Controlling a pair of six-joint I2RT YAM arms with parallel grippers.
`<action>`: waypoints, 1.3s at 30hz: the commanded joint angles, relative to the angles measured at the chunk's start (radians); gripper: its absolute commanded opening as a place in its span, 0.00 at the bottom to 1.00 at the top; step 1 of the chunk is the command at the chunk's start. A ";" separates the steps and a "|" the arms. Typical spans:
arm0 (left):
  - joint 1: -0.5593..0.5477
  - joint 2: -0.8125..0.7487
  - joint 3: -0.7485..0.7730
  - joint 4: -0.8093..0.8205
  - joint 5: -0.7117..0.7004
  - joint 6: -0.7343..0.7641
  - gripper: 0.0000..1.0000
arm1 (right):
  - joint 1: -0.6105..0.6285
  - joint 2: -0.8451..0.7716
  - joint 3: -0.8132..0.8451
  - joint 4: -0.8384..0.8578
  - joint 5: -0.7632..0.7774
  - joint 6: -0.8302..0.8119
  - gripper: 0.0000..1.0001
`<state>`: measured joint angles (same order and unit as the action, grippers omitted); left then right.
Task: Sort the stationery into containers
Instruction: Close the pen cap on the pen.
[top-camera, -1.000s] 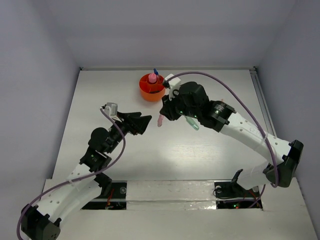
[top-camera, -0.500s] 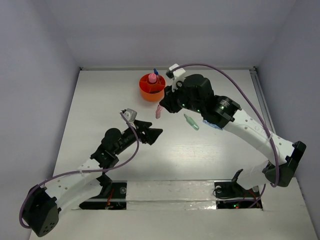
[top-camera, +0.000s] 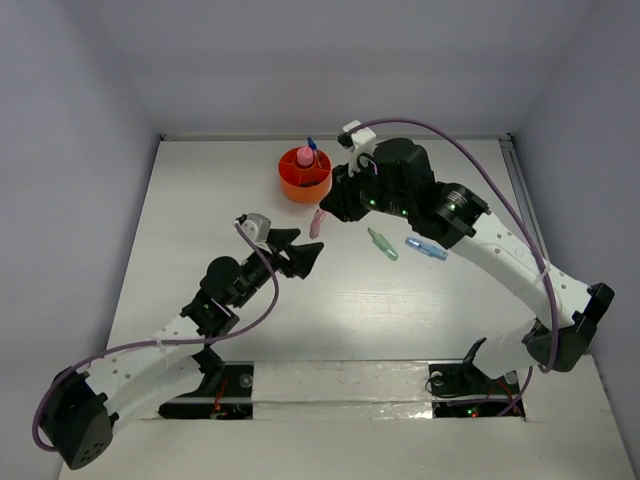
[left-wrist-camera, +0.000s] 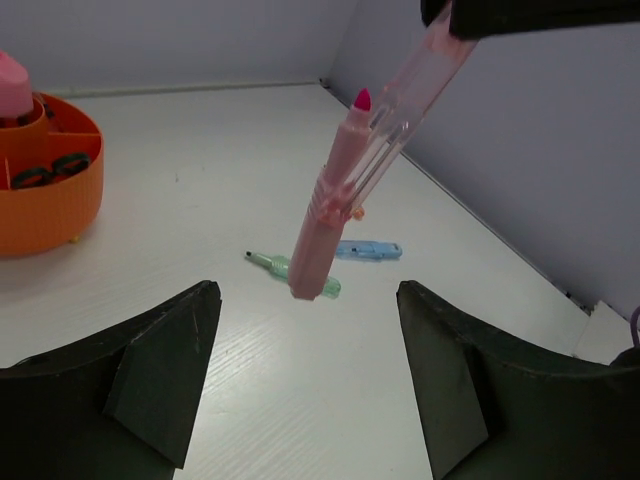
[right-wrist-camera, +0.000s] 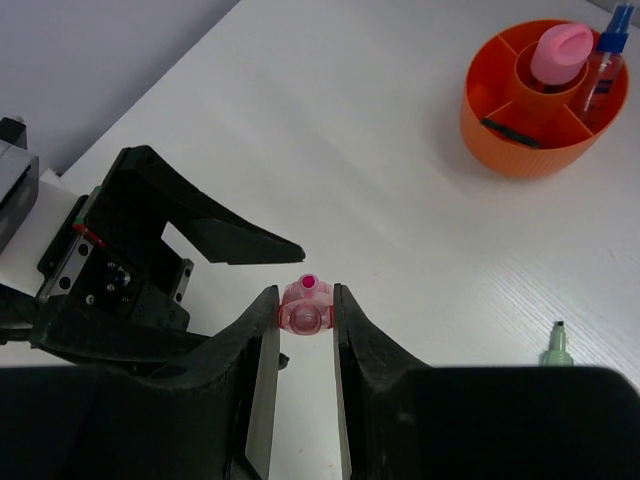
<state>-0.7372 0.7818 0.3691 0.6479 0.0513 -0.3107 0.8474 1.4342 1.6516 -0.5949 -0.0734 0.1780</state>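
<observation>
My right gripper (top-camera: 326, 212) is shut on a translucent pink pen (top-camera: 318, 224) and holds it tilted above the table, just in front of the round orange tub (top-camera: 304, 178). In the right wrist view the pen (right-wrist-camera: 306, 308) sits end-on between the fingers. My left gripper (top-camera: 303, 247) is open and empty just below the pen, which hangs ahead of it in the left wrist view (left-wrist-camera: 360, 180). A green pen (top-camera: 382, 244) and a blue piece (top-camera: 426, 248) lie on the table. The tub holds a pink capsule (right-wrist-camera: 562, 50), a blue-and-white tube (right-wrist-camera: 603, 62) and black scissors (right-wrist-camera: 510, 128).
The white table is boxed in by grey walls at the left, right and back. The tub (left-wrist-camera: 45, 205) stands near the back wall, left of the table's middle. The green pen (left-wrist-camera: 292, 268) and the blue piece (left-wrist-camera: 368, 250) lie right of the left gripper.
The right gripper has lifted the pink pen straight up, uncovering the blue piece. The left arm has reached right, to under the pen.
</observation>
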 joint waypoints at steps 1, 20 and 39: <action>-0.008 -0.010 0.048 0.104 -0.042 0.039 0.68 | -0.021 -0.012 0.045 0.013 -0.068 0.040 0.00; -0.037 0.019 0.056 0.114 -0.028 0.041 0.55 | -0.040 -0.069 0.002 0.060 -0.114 0.086 0.00; -0.047 -0.019 0.068 0.093 -0.037 0.041 0.26 | -0.061 -0.067 -0.026 0.081 -0.138 0.100 0.00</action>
<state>-0.7753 0.7815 0.3950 0.7055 0.0139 -0.2737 0.7975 1.3842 1.6295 -0.5674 -0.1871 0.2665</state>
